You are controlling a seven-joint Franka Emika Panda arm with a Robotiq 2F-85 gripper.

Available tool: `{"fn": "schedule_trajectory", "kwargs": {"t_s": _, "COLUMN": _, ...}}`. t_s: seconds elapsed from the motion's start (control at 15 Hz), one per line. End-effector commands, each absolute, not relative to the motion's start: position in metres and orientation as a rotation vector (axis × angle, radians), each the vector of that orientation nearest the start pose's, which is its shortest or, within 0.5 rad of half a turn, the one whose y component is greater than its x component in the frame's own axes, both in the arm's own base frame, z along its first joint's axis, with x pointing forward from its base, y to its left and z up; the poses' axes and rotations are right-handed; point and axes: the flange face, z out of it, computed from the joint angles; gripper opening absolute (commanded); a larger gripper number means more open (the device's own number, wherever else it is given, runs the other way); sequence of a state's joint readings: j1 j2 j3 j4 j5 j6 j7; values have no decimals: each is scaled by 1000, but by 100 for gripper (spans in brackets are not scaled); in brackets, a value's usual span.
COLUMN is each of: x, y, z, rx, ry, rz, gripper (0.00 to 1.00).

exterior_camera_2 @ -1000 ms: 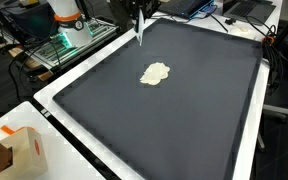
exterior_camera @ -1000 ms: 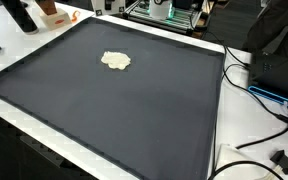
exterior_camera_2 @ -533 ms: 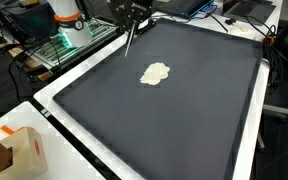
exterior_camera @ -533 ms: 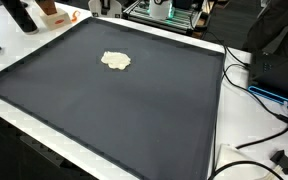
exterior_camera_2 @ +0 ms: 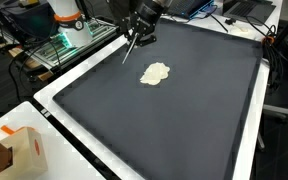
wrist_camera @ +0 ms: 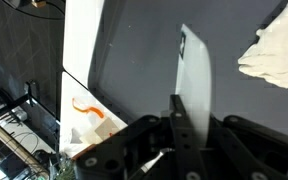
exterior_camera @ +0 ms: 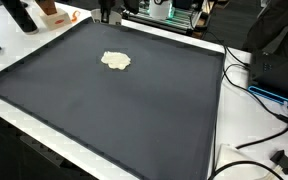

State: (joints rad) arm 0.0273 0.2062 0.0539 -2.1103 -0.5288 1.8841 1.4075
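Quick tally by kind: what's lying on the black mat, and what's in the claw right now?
Cream crumpled piece on the black mat: 1
Thin white strip gripped in the claw: 1
Total: 2

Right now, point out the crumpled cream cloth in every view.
In an exterior view: cream cloth, upper left of centre on the black mat.
In an exterior view: cream cloth near the mat's middle.
Wrist view: cream cloth at the top right corner, cut off, right of the white strip in the fingers.
Shared landmark: the black mat beneath it.
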Motion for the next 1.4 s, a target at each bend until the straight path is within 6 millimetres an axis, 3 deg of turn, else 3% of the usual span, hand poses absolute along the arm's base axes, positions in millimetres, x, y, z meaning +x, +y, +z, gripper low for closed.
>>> {"fn": "schedule_trajectory", "kwargs": {"t_s": 0.0, "x": 540, "y": 6, "z": 278, "rx": 2097, "ry": -1234, "rz": -5, "gripper": 1}}
{"fn": "schedule_trajectory", "kwargs": {"t_s": 0.67, "x": 552, "y": 16, "z": 243, "rx": 1999, "ry": -1089, "rz": -36, "gripper": 1}}
{"fn": "schedule_trajectory", "kwargs": {"t_s": 1.33, "x": 559, "y": 33, "z": 224, "rx": 1950, "ry": -923, "rz": -2, "gripper": 1}}
